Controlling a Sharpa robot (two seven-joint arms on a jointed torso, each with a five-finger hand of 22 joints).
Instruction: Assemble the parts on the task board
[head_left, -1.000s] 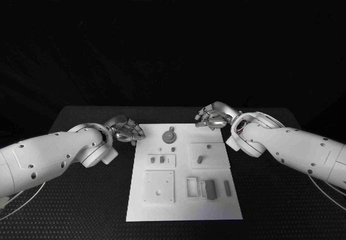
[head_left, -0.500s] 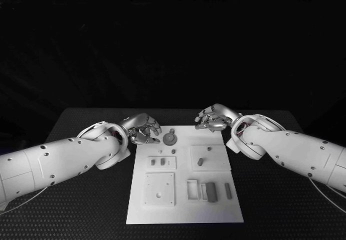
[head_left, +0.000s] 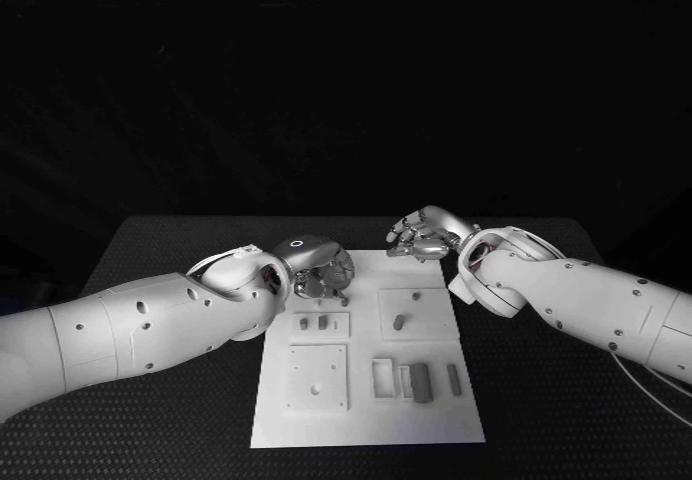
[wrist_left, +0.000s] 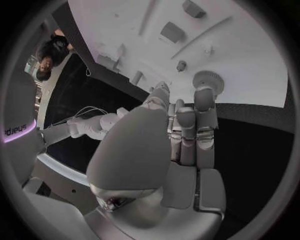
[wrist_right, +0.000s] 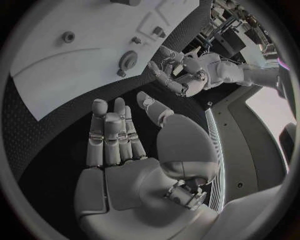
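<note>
- White task board (head_left: 368, 400) lies mid-table, small grey parts (head_left: 420, 380) on it — a round gear (wrist_left: 207, 79) near its far edge.
- Left hand (head_left: 320, 268) hovers over the gear, fingers extended together, holding nothing.
- Right hand (head_left: 423, 235) at the far right corner — fingers spread, empty.

No readable text (board and arms alike)

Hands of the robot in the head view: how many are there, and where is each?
2. The left hand is over the far part of the task board, by the round gear. The right hand is at the board's far right corner. None seems hidden.
</note>
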